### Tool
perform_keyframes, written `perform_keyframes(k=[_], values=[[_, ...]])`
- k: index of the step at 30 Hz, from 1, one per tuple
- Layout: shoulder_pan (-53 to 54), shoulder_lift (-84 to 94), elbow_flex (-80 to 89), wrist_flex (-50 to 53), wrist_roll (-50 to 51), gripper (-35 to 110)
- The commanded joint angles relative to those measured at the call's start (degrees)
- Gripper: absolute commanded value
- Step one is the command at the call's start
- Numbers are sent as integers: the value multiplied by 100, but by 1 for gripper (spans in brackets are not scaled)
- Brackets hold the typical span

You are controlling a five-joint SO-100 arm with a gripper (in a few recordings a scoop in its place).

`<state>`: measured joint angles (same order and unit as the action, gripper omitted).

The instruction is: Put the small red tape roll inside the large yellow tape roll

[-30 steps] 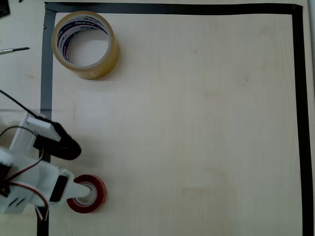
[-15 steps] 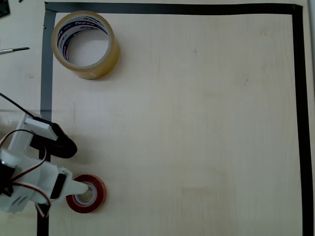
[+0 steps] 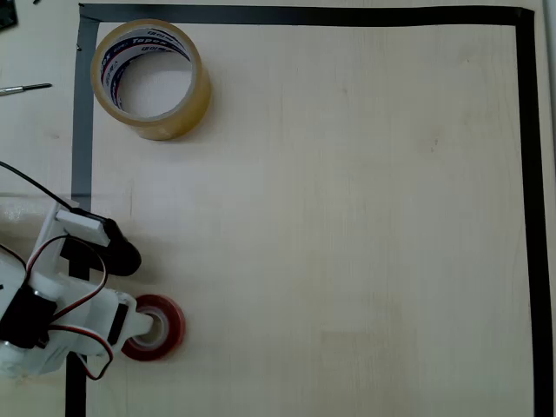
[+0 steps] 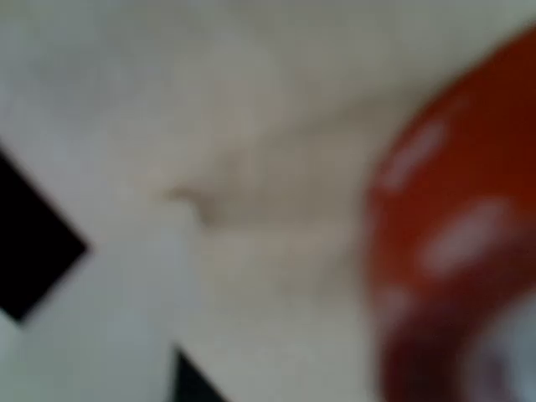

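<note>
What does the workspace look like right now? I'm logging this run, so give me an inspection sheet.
Surface: pale wood table, bordered by black tape.
Job's things: red roll lies flat at lower left; yellow roll at upper left, apart.
Clutter: thin tool outside the border.
End effector: one finger in the red roll's hole; grip unclear.
Cables: red, white and black wires on the arm.
Surroundings: nothing seen.

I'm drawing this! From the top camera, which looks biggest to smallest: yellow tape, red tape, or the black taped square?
1. black taped square
2. large yellow tape roll
3. small red tape roll, partly hidden by the gripper
</note>
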<state>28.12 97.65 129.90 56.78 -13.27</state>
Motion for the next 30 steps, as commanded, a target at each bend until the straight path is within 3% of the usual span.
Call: perform_keyframes(k=[1, 11, 19, 24, 30], values=[[-44, 79, -202, 79, -167, 7], [-290, 334, -211, 97, -237, 0], [-923, 2777, -334, 1107, -466, 0], [-1872, 3850, -694, 1925, -466, 0], [-3463, 4104, -668, 2180, -466, 0]])
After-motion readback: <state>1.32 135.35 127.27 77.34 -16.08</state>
